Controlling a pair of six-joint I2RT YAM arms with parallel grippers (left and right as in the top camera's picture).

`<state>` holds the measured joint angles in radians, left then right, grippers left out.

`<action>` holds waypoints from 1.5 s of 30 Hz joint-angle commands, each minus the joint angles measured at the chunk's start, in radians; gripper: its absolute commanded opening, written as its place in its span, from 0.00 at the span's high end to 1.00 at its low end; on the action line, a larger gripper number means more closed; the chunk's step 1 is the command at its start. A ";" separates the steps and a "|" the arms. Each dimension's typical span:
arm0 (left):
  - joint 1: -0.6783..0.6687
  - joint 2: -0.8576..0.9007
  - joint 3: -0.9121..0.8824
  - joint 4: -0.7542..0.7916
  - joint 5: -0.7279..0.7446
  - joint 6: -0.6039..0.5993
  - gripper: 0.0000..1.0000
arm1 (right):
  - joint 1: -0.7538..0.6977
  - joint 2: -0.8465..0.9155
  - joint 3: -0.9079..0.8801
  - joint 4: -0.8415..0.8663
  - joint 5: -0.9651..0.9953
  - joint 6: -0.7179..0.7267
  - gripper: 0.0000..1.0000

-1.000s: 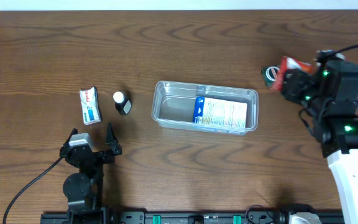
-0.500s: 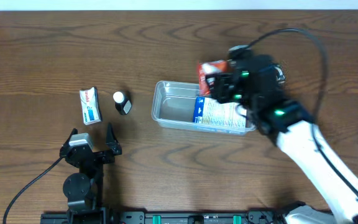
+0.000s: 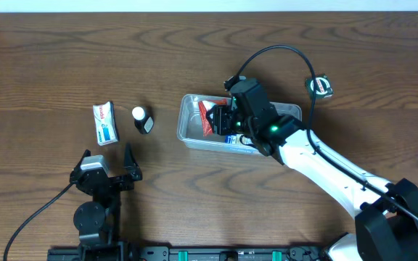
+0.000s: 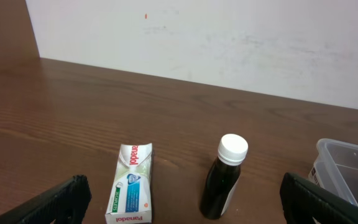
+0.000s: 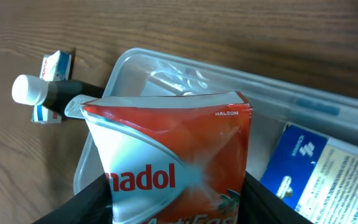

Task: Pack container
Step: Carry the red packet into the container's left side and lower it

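The right gripper (image 3: 222, 120) is swinging in from right of the clear plastic rectangular container (image 3: 189, 129) and is now hanging over its left half, squeezing a red and white soft packet (image 5: 173, 155). 1 blue and white box (image 5: 319, 171) is lying inside. A white carton (image 3: 105, 122), a dark white-capped bottle (image 3: 143, 120) and a round green thing (image 3: 318, 86) are waiting outside it. The left gripper (image 3: 107, 154) is gaping wide, empty.

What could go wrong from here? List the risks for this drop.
1. The right claw holds the red pouch over the container's left end. Released off-centre, it might catch the rim and fall out.
2. The blue-and-white box fills the other end, so the pouch may lean on it and stick up.
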<state>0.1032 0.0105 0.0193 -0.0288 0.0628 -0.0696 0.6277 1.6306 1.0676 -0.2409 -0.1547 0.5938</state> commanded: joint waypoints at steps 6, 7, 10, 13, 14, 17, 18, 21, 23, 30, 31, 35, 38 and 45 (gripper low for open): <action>0.002 -0.006 -0.015 -0.037 0.003 0.017 0.02 | 0.031 0.032 0.011 -0.005 0.097 0.117 0.45; 0.002 -0.006 -0.015 -0.037 0.003 0.017 0.02 | 0.033 0.035 0.011 -0.006 0.106 0.125 0.45; 0.002 -0.006 -0.015 -0.037 0.003 0.017 0.02 | 0.034 0.052 0.011 -0.006 0.109 0.138 0.45; 0.002 -0.006 -0.015 -0.037 0.003 0.017 0.02 | 0.034 0.069 0.011 -0.008 0.130 0.162 0.45; 0.002 -0.006 -0.015 -0.037 0.003 0.017 0.02 | 0.034 0.073 0.011 -0.010 0.138 0.169 0.45; 0.002 -0.006 -0.015 -0.037 0.003 0.017 0.02 | 0.034 0.087 0.011 -0.009 0.151 0.187 0.45; 0.002 -0.006 -0.015 -0.037 0.003 0.017 0.02 | 0.034 0.092 0.011 -0.009 0.158 0.196 0.45; 0.002 -0.006 -0.015 -0.037 0.003 0.017 0.02 | 0.034 0.106 0.011 -0.001 0.159 0.204 0.45; 0.002 -0.006 -0.015 -0.037 0.003 0.017 0.02 | 0.034 0.117 0.011 0.003 0.159 0.222 0.46; 0.002 -0.006 -0.015 -0.037 0.003 0.017 0.02 | 0.035 0.149 0.011 0.018 0.158 0.276 0.46; 0.002 -0.006 -0.015 -0.037 0.003 0.017 0.02 | 0.035 0.151 0.011 0.018 0.159 0.282 0.46; 0.002 -0.006 -0.015 -0.037 0.003 0.017 0.02 | 0.036 0.152 0.011 0.030 0.158 0.285 0.46; 0.002 -0.006 -0.015 -0.037 0.003 0.017 0.02 | 0.041 0.152 0.011 0.043 0.158 0.286 0.46; 0.002 -0.006 -0.015 -0.037 0.003 0.017 0.02 | 0.063 0.156 0.011 0.053 0.179 0.309 0.49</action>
<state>0.1032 0.0105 0.0193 -0.0288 0.0628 -0.0696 0.6750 1.7741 1.0676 -0.1898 -0.0051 0.8742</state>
